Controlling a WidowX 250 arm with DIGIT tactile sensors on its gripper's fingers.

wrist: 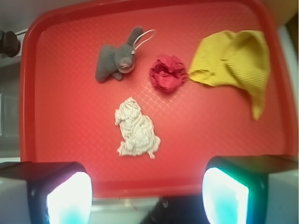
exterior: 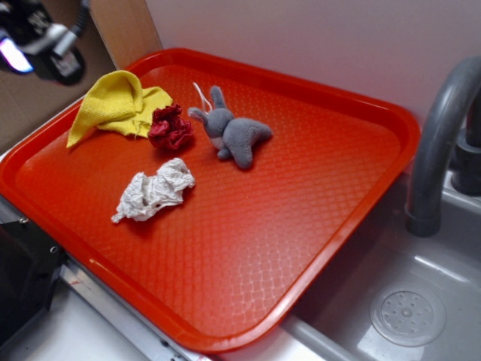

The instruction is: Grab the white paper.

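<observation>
End effector (wrist: 147, 193) raised, fingers spread, white paper (wrist: 135, 129) below

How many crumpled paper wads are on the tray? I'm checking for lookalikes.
2. A white wrinkly paper wad lies near the red plastic tray's front edge; a smaller dark red paper wad sits between the yellow cloth and grey plush bunny.

white paper (exterior: 154, 191) crinkled, matt, tissue-like. tray (exterior: 316, 218) glossy red plastic with fine diamond texture. yellow cloth (exterior: 116, 105) soft ribbed fabric. bunny (exterior: 233, 134) grey fuzzy plush. dark red wad (exterior: 170, 128) crumpled, matt. sink (exterior: 421, 301) smooth grey plastic-looking, faucet (exterior: 440, 143) same, slight sheen.
</observation>
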